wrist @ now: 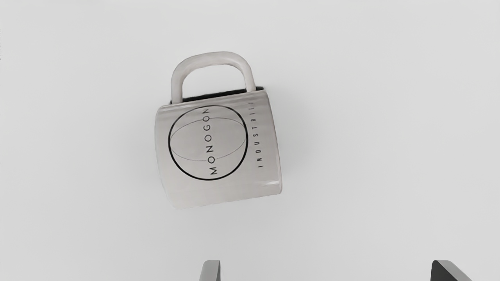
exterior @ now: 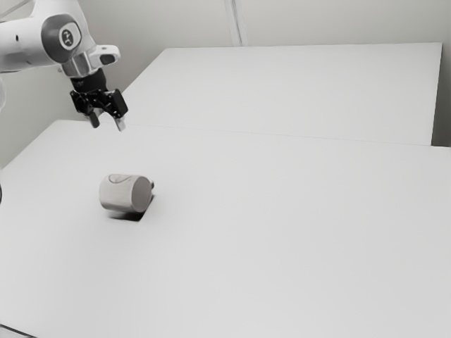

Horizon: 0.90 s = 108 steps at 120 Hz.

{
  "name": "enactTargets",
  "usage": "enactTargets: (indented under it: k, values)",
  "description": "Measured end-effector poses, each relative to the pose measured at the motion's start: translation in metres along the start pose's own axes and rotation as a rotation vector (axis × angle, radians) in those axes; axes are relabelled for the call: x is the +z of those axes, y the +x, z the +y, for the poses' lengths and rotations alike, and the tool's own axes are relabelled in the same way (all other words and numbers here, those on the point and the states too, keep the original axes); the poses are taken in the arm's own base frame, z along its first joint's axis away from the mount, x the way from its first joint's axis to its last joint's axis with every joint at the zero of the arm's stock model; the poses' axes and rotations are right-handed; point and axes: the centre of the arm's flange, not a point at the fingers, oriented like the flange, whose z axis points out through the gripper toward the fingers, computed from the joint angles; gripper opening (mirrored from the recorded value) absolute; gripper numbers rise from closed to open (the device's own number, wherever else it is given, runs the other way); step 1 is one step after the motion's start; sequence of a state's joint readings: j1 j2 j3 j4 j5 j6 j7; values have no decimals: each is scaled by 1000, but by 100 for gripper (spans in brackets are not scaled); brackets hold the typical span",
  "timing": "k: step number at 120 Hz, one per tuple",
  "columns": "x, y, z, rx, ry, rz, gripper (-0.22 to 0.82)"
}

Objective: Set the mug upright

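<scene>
"Over the white table [exterior: 296,239], the black two-finger gripper [exterior: 108,125] hangs well apart from the mug, with nothing in its grasp. How are its fingers [wrist: 211,272]?"

"Spread wide and released. The pale MONOGON mug [wrist: 218,148] lies on its side on the tabletop, handle [wrist: 215,58] out sideways."

"So how would you right it?"

"I'd come down slowly over the barrel, turning the hand so the fingers pass either side of it near the mouth, clear of the handle. Touch both sides together, or that round wall could roll. Then lift a little, tip it until the base points down, and set it level before letting go."

"Which end is the base?"

"Most likely the flat round end [exterior: 141,195] toward the exterior view's right; the word INDUSTRIES [wrist: 256,136] runs beside that end, as lower print would."

"Anything inside?"

"Can't tell. The mouth seems to face away from the exterior camera, and the hand's camera looks onto the outer wall. I'd tip it gently in any case."
</scene>
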<state>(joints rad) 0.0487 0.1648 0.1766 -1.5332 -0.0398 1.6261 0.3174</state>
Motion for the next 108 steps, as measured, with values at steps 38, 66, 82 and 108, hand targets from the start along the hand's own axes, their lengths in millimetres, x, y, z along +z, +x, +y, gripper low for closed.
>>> enactTargets:
  k: [38,66,82,108]
  values:
    - [56,7,-113,-111,-212,35,59]
    - [120,-7,-170,-133,-470,30,58]
    - [148,-4,-184,-111,-546,30,58]
    - [169,-9,-192,-80,-607,39,58]
